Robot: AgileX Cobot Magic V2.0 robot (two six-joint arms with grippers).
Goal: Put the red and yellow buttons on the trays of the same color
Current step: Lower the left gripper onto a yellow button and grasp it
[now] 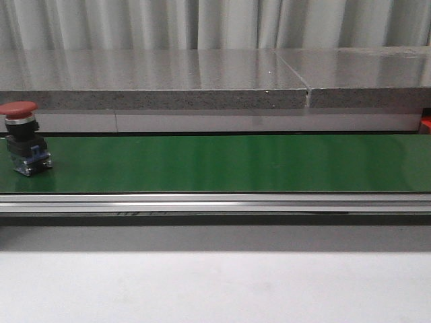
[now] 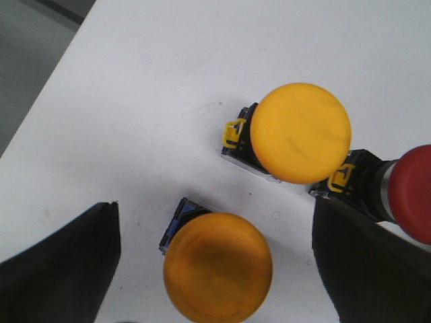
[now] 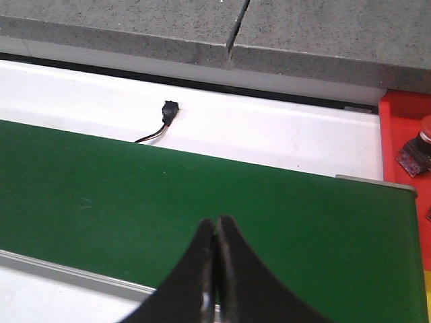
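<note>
A red button [image 1: 20, 138] stands on the green belt [image 1: 222, 161] at its far left. In the left wrist view my left gripper [image 2: 215, 232] is open above a white surface, and a yellow button [image 2: 217, 267] stands between its fingers without touching them. A second yellow button [image 2: 303, 132] and another red button [image 2: 412, 192] stand just beyond it. My right gripper [image 3: 215, 225] is shut on nothing above the belt [image 3: 135, 195]. The red tray [image 3: 403, 124] sits past the belt's end with a red button [image 3: 419, 147] in it. The yellow tray is mostly out of view.
A grey stone ledge [image 1: 155, 77] runs behind the belt, and an aluminium rail [image 1: 215, 202] runs along its front. A small black connector with wires [image 3: 167, 111] lies on the white strip behind the belt. The white surface's edge [image 2: 47, 94] drops off beside the left gripper.
</note>
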